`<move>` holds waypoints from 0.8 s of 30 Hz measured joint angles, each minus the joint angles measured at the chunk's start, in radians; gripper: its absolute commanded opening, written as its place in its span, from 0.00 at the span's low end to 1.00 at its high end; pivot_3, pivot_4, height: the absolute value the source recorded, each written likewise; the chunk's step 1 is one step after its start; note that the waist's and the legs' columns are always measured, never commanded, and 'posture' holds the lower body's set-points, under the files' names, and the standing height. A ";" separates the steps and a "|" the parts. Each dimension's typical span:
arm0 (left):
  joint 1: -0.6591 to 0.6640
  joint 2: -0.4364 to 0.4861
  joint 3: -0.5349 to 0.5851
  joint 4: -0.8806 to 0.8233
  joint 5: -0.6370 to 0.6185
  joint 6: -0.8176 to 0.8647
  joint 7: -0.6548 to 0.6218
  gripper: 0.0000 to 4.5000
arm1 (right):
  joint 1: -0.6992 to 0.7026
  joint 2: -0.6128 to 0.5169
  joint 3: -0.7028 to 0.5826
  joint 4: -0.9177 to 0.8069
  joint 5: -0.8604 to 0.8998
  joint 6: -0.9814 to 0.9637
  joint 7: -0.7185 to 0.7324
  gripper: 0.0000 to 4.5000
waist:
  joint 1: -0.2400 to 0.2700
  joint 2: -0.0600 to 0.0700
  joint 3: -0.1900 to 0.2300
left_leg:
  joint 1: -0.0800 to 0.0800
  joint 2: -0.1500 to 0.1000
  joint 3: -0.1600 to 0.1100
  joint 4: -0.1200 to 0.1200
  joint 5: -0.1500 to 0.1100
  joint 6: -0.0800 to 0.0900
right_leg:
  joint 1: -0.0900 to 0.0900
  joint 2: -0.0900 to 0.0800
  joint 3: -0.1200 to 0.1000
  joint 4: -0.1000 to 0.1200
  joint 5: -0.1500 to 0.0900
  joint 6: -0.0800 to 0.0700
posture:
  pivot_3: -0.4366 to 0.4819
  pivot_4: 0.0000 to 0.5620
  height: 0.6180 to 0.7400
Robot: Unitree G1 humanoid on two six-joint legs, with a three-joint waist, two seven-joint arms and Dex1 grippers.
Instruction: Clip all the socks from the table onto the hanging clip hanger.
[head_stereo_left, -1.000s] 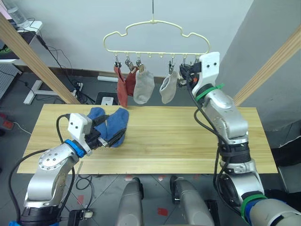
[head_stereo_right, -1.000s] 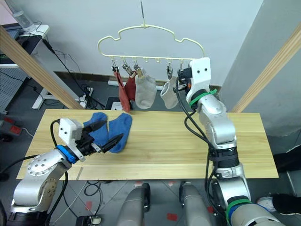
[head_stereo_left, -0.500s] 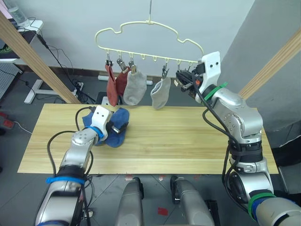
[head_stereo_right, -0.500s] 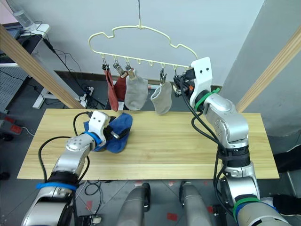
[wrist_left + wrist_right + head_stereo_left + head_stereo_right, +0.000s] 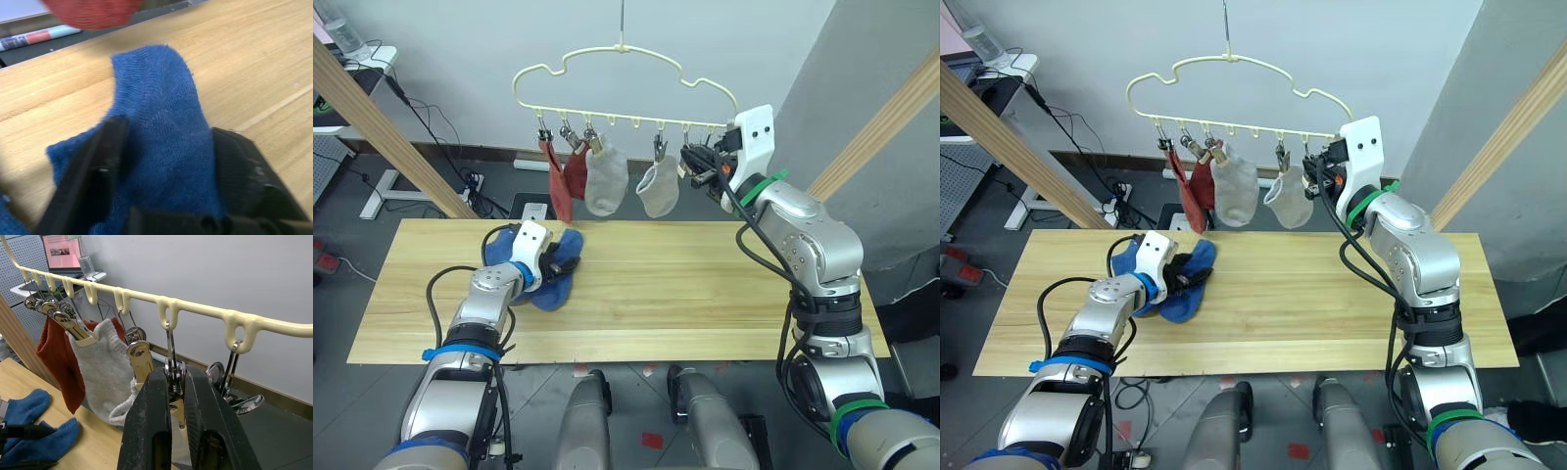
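Here the right gripper (image 5: pixel 176 396) is pinched narrow on a free metal clip (image 5: pixel 172 374) of the clip hanger (image 5: pixel 607 59). Below the hanger, on the table (image 5: pixel 705 294), the left gripper (image 5: pixel 161 161) straddles a blue sock (image 5: pixel 161 122), its jaws wide at either side. Two rust-red socks (image 5: pixel 563 181) and two grey socks (image 5: pixel 607 181) already hang. Judging by this, closing on the sock and lifting it to the held clip comes next.
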 measured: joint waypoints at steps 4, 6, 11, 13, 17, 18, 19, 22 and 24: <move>0.040 -0.003 -0.005 -0.057 0.000 -0.012 -0.018 0.22 | -0.009 -0.001 -0.001 0.007 0.002 0.000 -0.002 0.01 | -0.003 0.000 0.000 | 0.000 0.000 0.000 0.000 0.000 0.000 | 0.000 0.000 0.000 0.000 0.000 0.000 | 0.46 0.66 1.00; 0.062 -0.007 -0.017 -0.088 0.000 -0.028 -0.023 0.07 | -0.015 -0.002 -0.003 0.017 0.003 0.000 0.001 0.01 | -0.003 0.000 0.000 | 0.000 0.000 0.000 0.000 0.000 0.000 | 0.000 0.000 0.000 0.000 0.000 0.000 | 0.46 0.66 1.00; 0.103 -0.022 -0.026 -0.156 -0.001 -0.042 -0.033 0.01 | -0.035 -0.007 -0.021 0.048 0.017 0.013 0.013 0.01 | -0.004 0.000 0.000 | 0.000 0.000 0.000 0.000 0.000 0.000 | 0.000 0.000 0.000 0.000 0.000 0.000 | 0.46 0.67 1.00; 0.135 -0.034 -0.025 -0.224 -0.018 -0.048 -0.050 0.01 | -0.055 -0.010 -0.045 0.065 0.043 0.041 0.015 0.01 | -0.004 0.000 0.000 | -0.001 0.000 0.000 -0.001 0.000 0.000 | 0.000 0.000 0.000 -0.001 0.000 0.000 | 0.46 0.67 1.00; 0.185 -0.072 -0.027 -0.411 -0.081 -0.071 -0.102 0.01 | -0.090 0.000 -0.109 0.086 0.118 0.142 0.014 0.01 | -0.003 0.000 0.001 | -0.001 0.000 0.000 -0.001 0.000 0.000 | 0.000 -0.001 0.000 -0.001 0.000 0.000 | 0.45 0.68 1.00; 0.188 -0.078 -0.026 -0.451 -0.097 -0.073 -0.109 0.01 | -0.098 0.004 -0.125 0.090 0.138 0.173 0.012 0.01 | -0.003 0.000 0.001 | -0.001 0.000 0.000 -0.001 0.000 0.000 | 0.000 -0.001 0.000 -0.001 0.000 0.000 | 0.45 0.67 1.00; 0.190 -0.086 -0.024 -0.516 -0.123 -0.085 -0.123 0.01 | -0.115 0.008 -0.155 0.104 0.178 0.232 0.010 0.01 | -0.003 0.000 0.001 | -0.001 0.000 -0.001 -0.001 0.000 0.000 | 0.000 -0.001 0.000 -0.001 0.000 0.000 | 0.45 0.67 1.00; 0.190 -0.093 -0.024 -0.620 -0.147 -0.139 -0.143 0.01 | -0.144 0.007 -0.196 0.120 0.234 0.319 0.000 0.01 | -0.004 0.000 0.001 | -0.001 0.000 0.000 -0.001 0.000 0.000 | 0.000 -0.001 0.000 -0.001 0.000 0.000 | 0.45 0.68 1.00; 0.190 -0.093 -0.025 -0.640 -0.146 -0.183 -0.148 0.01 | -0.159 0.007 -0.227 0.131 0.263 0.366 -0.011 0.01 | -0.005 0.000 0.001 | -0.001 0.000 0.000 -0.001 0.000 0.000 | 0.000 -0.001 0.000 -0.001 0.000 0.000 | 0.45 0.68 1.00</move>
